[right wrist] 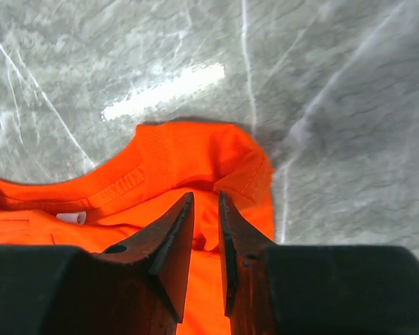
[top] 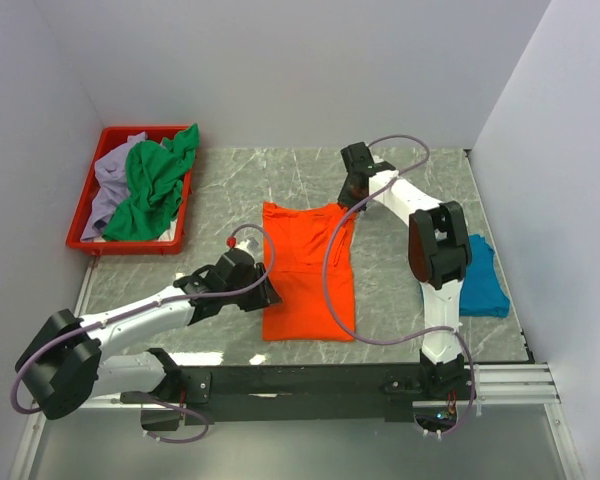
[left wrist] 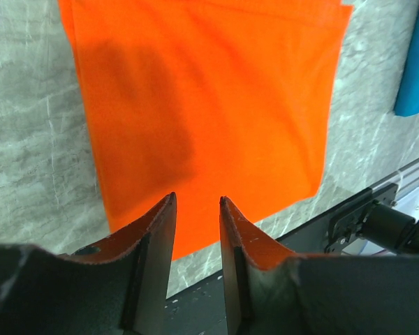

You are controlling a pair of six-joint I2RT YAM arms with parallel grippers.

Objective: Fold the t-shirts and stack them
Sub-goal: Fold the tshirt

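1. The bright orange soft cloth short-sleeved t-shirt (top: 305,280) lies flat on the grey marbled table (top: 240,180). It is drawn into a long, narrow panel with its ribbed collar (right wrist: 195,150) at the far end.
2. It looks light and limp. It should drape and crease wherever it is lifted, and it will likely slide easily on the smooth table, so a single pinch would probably drag the whole panel askew.
3. The best holds appear to be the doubled parts, such as the ribbed collar band and the stitched hem corners, where the cloth is thicker and less likely to slip out.
4. The left gripper (left wrist: 197,199) hovers at the orange shirt's near left edge. Its jaws stand moderately apart with nothing between them.
5. The right gripper (right wrist: 204,195) sits over the shirt's collar corner. Its jaws are narrowly apart, with no cloth visibly caught.
6. A folded teal blue cloth t-shirt (top: 480,280) rests to the right of the orange shirt.
7. A crumpled green cloth t-shirt (top: 155,190) and a pale lavender cloth t-shirt (top: 108,185) are heaped in a red plastic tray (top: 85,215), beyond the orange shirt's far left.
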